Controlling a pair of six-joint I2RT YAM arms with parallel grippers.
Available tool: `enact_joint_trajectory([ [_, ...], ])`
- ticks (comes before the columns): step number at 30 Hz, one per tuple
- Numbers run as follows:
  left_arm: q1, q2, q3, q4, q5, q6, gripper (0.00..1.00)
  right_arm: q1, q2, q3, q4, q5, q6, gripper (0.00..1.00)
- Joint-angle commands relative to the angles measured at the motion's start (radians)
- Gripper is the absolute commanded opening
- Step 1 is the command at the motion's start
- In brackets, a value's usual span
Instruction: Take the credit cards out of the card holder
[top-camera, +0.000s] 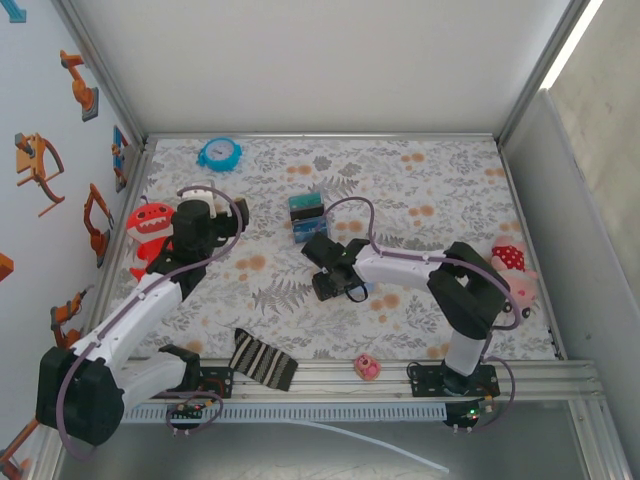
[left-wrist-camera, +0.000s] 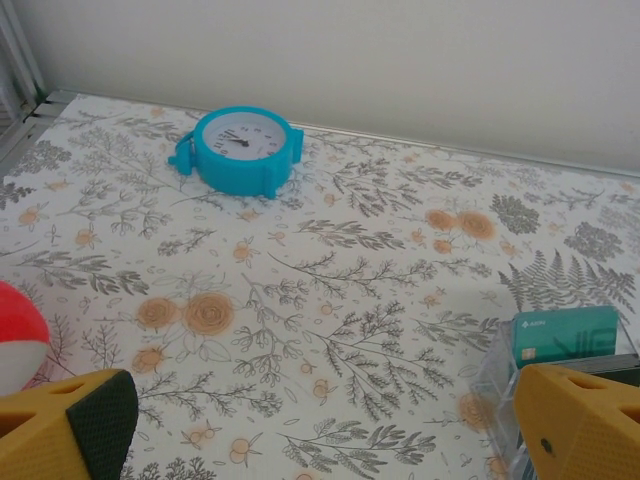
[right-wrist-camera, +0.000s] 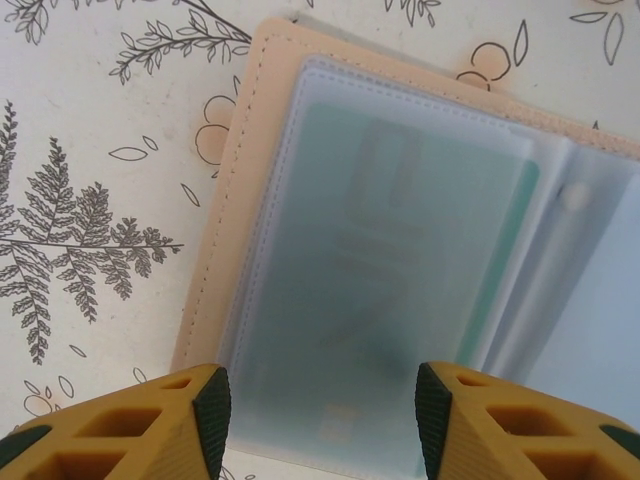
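The card holder (right-wrist-camera: 250, 180) lies open on the flowered cloth, with a tan rim and clear pale-blue sleeves. A teal credit card (right-wrist-camera: 400, 260) sits inside the left sleeve. My right gripper (right-wrist-camera: 322, 425) hangs just over the holder's near edge, jaws partly open, nothing between them. From above, the right gripper (top-camera: 335, 272) covers most of the holder. My left gripper (left-wrist-camera: 320, 430) is wide open and empty over bare cloth, at the table's left (top-camera: 192, 228). A clear box holding teal cards (top-camera: 307, 215) stands behind the right gripper, and it is at the right (left-wrist-camera: 565, 335) in the left wrist view.
A blue alarm clock (top-camera: 219, 153) lies at the back left (left-wrist-camera: 240, 150). A red toy (top-camera: 150, 225) sits against the left wall. A striped cloth (top-camera: 262, 360) and a small pink toy (top-camera: 367, 366) lie on the front rail. A red-and-pink plush (top-camera: 512, 265) is at the right edge.
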Motion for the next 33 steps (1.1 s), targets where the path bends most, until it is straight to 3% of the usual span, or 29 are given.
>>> enact_joint_trajectory([
  [1, 0.006, -0.017, -0.008, -0.031, -0.040, -0.025, 0.97, 0.007, 0.023, 0.029, -0.033, 0.022, -0.006, 0.53],
  [11, 0.005, 0.004, 0.012, -0.051, -0.046, -0.017, 0.97, 0.007, 0.063, 0.012, -0.036, 0.026, 0.001, 0.52],
  [23, 0.003, -0.009, 0.031, -0.078, 0.014, -0.010, 0.97, 0.003, 0.051, 0.002, -0.019, 0.003, -0.016, 0.32],
  [33, 0.000, -0.068, 0.048, -0.114, 0.059, 0.000, 0.97, -0.024, -0.034, -0.037, 0.047, -0.063, -0.032, 0.30],
])
